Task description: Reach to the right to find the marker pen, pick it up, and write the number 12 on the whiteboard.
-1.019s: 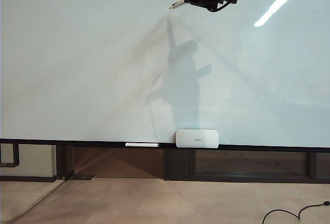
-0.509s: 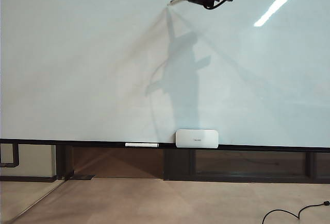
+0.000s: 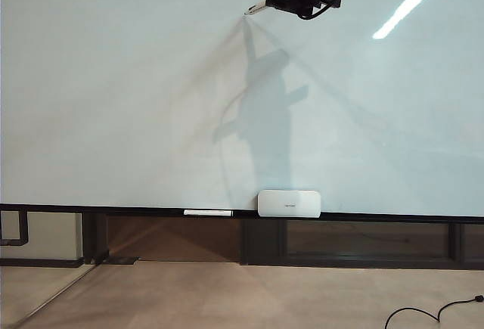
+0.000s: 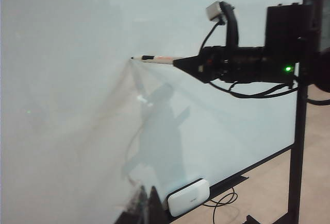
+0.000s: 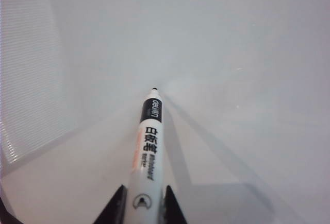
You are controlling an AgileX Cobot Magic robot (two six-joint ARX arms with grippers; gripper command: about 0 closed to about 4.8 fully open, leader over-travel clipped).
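The right gripper (image 4: 178, 62) sits high up at the whiteboard (image 3: 121, 94), clenched on the marker pen (image 5: 147, 152). Its dark fingers (image 5: 116, 208) pinch the pen's rear end from both sides, and the barrel sticks straight out ahead of the gripper. Pen body is white with black print, a black collar and a fine black tip. In the left wrist view the tip looks to be at the board face; cannot tell whether it actually touches. No black strokes visible on the board near the tip. The pen's shadow runs down the board below the gripper. Well below the gripper, on the dark ledge (image 3: 113, 209), sit a white rounded box (image 3: 289, 203) and, beside it, a slim white stick (image 3: 208, 212). Left gripper is shut on nothing.
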